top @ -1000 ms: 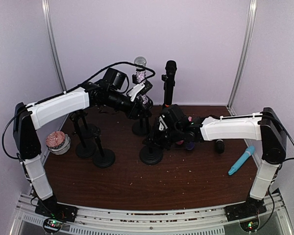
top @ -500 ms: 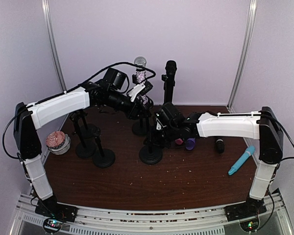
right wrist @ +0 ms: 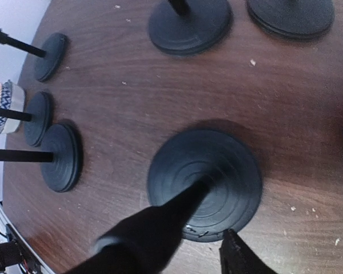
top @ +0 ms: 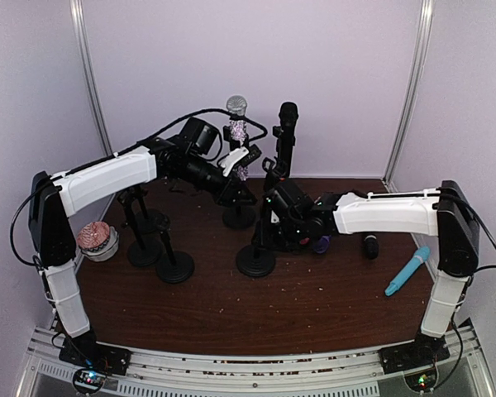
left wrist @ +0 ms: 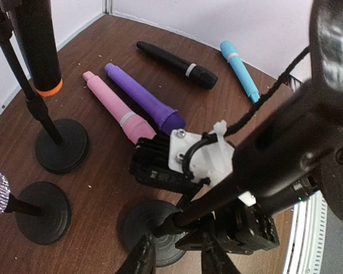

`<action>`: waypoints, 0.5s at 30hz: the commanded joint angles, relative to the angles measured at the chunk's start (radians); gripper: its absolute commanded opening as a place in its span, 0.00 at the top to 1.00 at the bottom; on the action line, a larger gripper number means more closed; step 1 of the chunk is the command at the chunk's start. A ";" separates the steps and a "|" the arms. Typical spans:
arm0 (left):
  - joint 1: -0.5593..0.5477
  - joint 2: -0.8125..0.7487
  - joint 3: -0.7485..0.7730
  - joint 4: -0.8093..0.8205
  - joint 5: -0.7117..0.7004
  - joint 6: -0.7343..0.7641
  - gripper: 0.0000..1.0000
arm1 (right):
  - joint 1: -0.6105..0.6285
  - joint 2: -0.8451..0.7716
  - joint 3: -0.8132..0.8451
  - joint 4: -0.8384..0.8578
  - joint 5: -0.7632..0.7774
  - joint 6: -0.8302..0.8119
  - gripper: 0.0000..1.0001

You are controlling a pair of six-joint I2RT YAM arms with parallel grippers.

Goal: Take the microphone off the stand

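Observation:
A silver glitter microphone stands in its stand at the back. A black microphone with an orange ring stands right of it. My left gripper is open and empty below the glitter microphone. In the left wrist view its fingers hang over the middle stand's base. My right gripper is at that stand's pole, above its base. One right finger shows well off to the right of the pole. The other finger is hidden behind the pole.
Pink, purple, black and blue microphones lie on the table at the right. Several empty stands stand at the left. A cupcake-like object sits by the left wall.
My right gripper has moved slightly right, at the middle stand's pole. My left arm has lowered slightly near the glitter microphone.

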 commanded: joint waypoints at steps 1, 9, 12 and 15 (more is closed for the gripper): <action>0.029 -0.030 -0.004 -0.011 0.041 0.020 0.69 | -0.019 -0.036 -0.063 -0.115 0.013 -0.061 0.42; 0.070 -0.101 -0.085 -0.011 0.065 0.025 0.68 | -0.018 -0.194 -0.204 0.072 -0.091 -0.067 0.35; 0.073 -0.114 -0.108 -0.010 0.073 0.027 0.68 | -0.017 -0.217 -0.227 0.097 -0.117 -0.071 0.39; 0.073 -0.124 -0.122 -0.011 0.083 0.026 0.68 | -0.015 -0.220 -0.242 0.126 -0.163 -0.063 0.44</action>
